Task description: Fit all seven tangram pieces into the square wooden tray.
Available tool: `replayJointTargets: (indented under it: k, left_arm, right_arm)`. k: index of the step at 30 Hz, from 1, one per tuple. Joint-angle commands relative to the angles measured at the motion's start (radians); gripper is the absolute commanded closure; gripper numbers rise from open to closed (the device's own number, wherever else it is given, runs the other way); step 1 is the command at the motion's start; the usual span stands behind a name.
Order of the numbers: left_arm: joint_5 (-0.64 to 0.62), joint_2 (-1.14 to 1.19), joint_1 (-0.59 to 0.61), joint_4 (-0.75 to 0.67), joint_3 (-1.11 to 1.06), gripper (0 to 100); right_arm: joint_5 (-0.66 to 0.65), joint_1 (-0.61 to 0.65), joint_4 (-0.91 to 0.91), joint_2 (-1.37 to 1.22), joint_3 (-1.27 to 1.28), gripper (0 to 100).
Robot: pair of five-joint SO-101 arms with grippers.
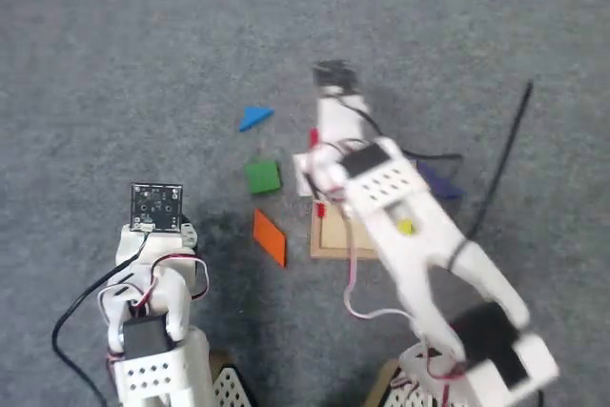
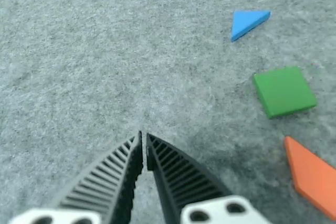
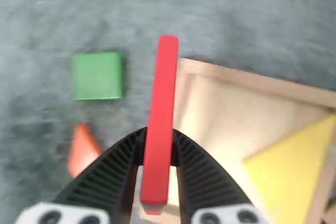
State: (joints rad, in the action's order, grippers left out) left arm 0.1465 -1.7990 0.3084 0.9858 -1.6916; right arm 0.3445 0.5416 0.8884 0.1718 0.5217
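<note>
My right gripper (image 3: pixel 157 132) is shut on a red piece (image 3: pixel 160 103), held on edge above the left rim of the square wooden tray (image 3: pixel 247 80). A yellow triangle (image 3: pixel 286 169) lies inside the tray. In the high view the red piece (image 1: pixel 313 138) shows beside the right arm, which covers most of the tray (image 1: pixel 329 240). A green square (image 1: pixel 262 176), a blue triangle (image 1: pixel 254 117) and an orange parallelogram (image 1: pixel 270 236) lie on the carpet left of the tray. My left gripper (image 2: pixel 143 136) is shut and empty, low over bare carpet, short of the green square (image 2: pixel 283 90).
A dark purple piece (image 1: pixel 438 181) lies on the carpet right of the right arm, next to a black cable (image 1: pixel 500 164). Grey carpet covers the whole table. Open carpet stretches to the left and the far side.
</note>
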Motion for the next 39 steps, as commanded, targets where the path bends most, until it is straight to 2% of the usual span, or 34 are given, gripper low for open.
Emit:
replayJointTargets:
  k: [1,5,10,19,27,32,36,39]
  left_arm:
    - [0.003,-0.014,-0.008,0.009,0.008,98]
    - [0.003,-0.014,-0.008,0.009,0.008,98]
    - [0.003,-0.014,-0.008,0.009,0.008,98]
    - [0.003,-0.014,-0.008,0.009,0.008,98]
    - [0.003,-0.014,-0.008,0.009,0.008,98]
    - [0.003,-0.014,-0.008,0.009,0.008,98]
    - [0.003,-0.014,-0.008,0.009,0.008,98]
    - [0.003,-0.014,-0.008,0.009,0.008,98]
  right_arm:
    - [0.011,-0.074,-0.133,0.153,0.167,99.2]
    - [0.017,-0.124,-0.223,0.173,0.262,99.0]
    - [0.160,-0.120,-0.323,0.090,0.250,98.8]
    - [0.394,-0.124,-0.291,-0.042,0.153,94.6]
    - [0.396,-0.139,-0.278,-0.051,0.157,94.3]
    - [0.279,-0.137,-0.277,-0.050,0.160,94.2]
    - [0.264,-0.142,-0.283,-0.041,0.186,94.1]
    - [0.262,-0.153,-0.278,-0.041,0.189,90.2]
